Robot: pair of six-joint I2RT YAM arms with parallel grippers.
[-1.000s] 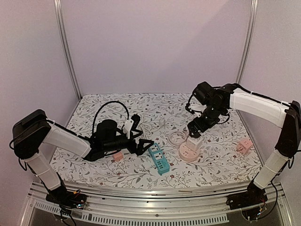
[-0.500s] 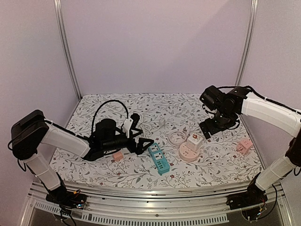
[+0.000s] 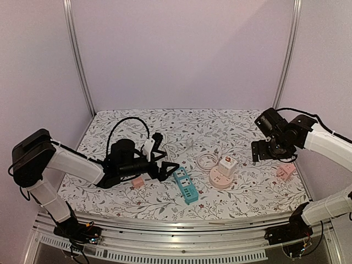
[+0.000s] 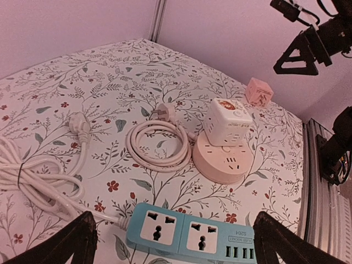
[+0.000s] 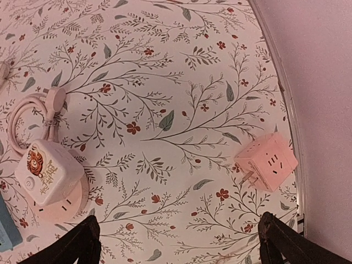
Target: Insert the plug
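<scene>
A white cube plug (image 3: 227,164) (image 4: 230,120) (image 5: 48,170) stands upright on the round pink socket (image 3: 221,179) (image 4: 223,162) (image 5: 60,206) at mid-table. My right gripper (image 3: 263,151) (image 5: 179,242) hangs open above the cloth to the right of it, holding nothing. A pink cube plug (image 3: 285,171) (image 5: 267,162) lies on its side close by, its prongs showing. My left gripper (image 3: 169,170) (image 4: 176,242) is open and low, its fingers above and to the left of the blue power strip (image 3: 186,187) (image 4: 190,236), apart from it.
A coiled pink cable (image 3: 207,161) (image 4: 159,143) lies beside the round socket. White cord (image 3: 165,144) (image 4: 33,176) is bundled behind the left gripper. A small pink cube (image 3: 138,181) sits under the left wrist. The table's right rail (image 5: 291,126) runs near the pink cube plug.
My right gripper has drawn away from the white cube plug, travelling right toward the table's edge. The cube stays on the round socket. The left arm has not moved.
</scene>
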